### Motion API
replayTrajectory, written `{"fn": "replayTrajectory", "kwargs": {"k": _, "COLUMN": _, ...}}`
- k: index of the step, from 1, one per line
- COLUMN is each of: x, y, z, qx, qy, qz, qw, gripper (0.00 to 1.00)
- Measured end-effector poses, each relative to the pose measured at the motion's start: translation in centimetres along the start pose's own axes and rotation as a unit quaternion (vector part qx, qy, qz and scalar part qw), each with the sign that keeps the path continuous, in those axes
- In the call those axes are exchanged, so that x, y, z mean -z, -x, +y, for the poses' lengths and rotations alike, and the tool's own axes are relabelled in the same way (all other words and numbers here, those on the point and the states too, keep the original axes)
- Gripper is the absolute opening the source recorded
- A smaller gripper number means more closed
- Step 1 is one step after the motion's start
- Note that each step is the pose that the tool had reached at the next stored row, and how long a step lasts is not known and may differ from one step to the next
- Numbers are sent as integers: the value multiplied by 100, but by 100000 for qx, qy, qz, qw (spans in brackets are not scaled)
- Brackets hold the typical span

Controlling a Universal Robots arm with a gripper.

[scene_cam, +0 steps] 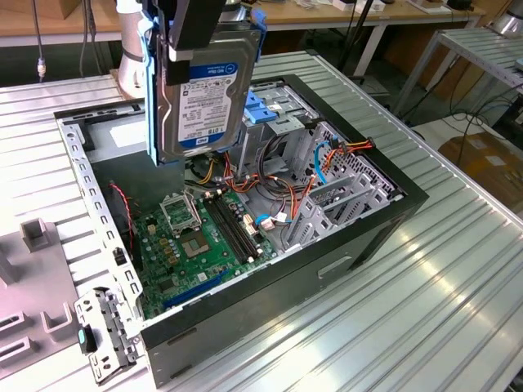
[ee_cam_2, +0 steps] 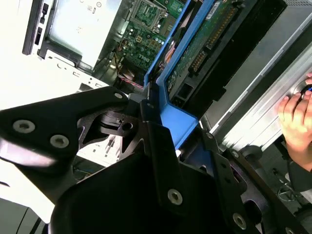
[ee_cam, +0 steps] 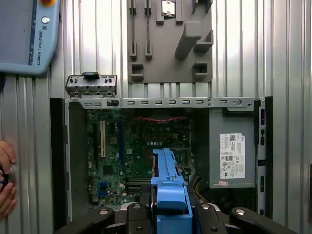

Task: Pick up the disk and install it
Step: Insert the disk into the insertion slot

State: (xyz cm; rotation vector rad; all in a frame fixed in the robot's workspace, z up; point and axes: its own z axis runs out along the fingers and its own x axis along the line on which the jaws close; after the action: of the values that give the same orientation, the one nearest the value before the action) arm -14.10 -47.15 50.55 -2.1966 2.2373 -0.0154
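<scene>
The gripper (scene_cam: 196, 37) is clamped on the upper end of the disk (scene_cam: 204, 102), which hangs upright (label facing the exterior view) above the open case (scene_cam: 270, 314), over the motherboard (scene_cam: 196, 245) and clear of it. In the first wrist view its blue rail (ee_cam: 168, 180) shows over the board, and the grey box (ee_cam: 231, 146) sits inside the case. A person's hand (ee_cam: 5, 180) is outside the case.

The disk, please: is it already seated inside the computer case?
No, the disk hangs upright in the claw above the open case.
</scene>
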Motion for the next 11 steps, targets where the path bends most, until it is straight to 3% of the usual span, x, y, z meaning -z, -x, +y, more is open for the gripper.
{"fn": "replayTrajectory", "kwargs": {"k": 5, "x": -1, "y": -34, "z": -33, "qx": -1, "qy": 8, "qz": 0, "qw": 100000, "gripper": 37}}
{"fn": "replayTrajectory", "kwargs": {"k": 11, "x": -4, "y": -57, "z": -137, "qx": -3, "qy": 7, "qz": -1, "qw": 100000, "gripper": 37}}
